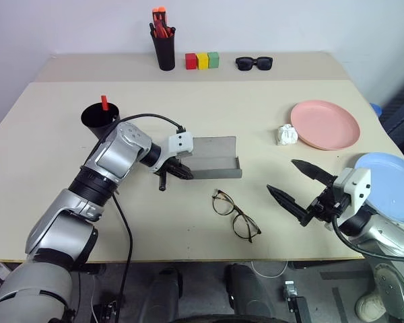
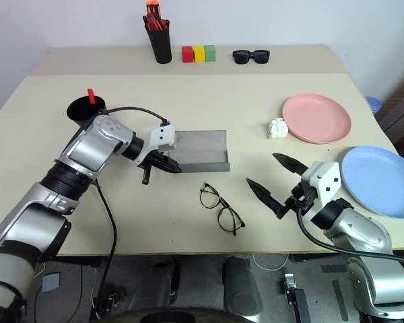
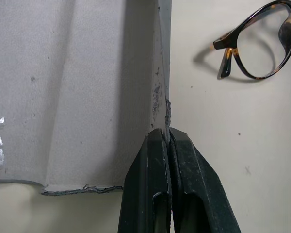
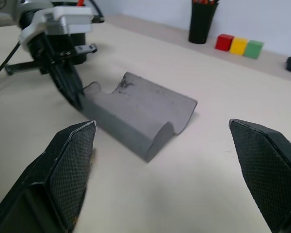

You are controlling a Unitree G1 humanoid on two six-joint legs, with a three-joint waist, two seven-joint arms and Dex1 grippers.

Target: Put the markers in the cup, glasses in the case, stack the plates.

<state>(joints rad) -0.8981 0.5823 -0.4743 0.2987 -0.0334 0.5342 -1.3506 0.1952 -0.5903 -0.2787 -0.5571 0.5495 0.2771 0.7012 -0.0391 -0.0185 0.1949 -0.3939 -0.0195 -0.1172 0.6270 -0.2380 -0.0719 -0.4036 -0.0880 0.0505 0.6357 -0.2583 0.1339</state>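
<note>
Left hand (image 1: 178, 169) was pinched tight on the thin edge of the open grey felt case (image 1: 217, 159), soft and light, likely floppy, while the fragile tortoiseshell glasses (image 1: 236, 214) lay just beside it on the tabletop (image 1: 47, 148), right hand (image 1: 300, 190) spread wide, empty

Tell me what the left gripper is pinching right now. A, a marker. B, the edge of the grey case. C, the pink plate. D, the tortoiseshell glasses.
B: the left gripper has its fingers shut on the thin edge of the open grey case, while the glasses lie apart on the table.
</note>
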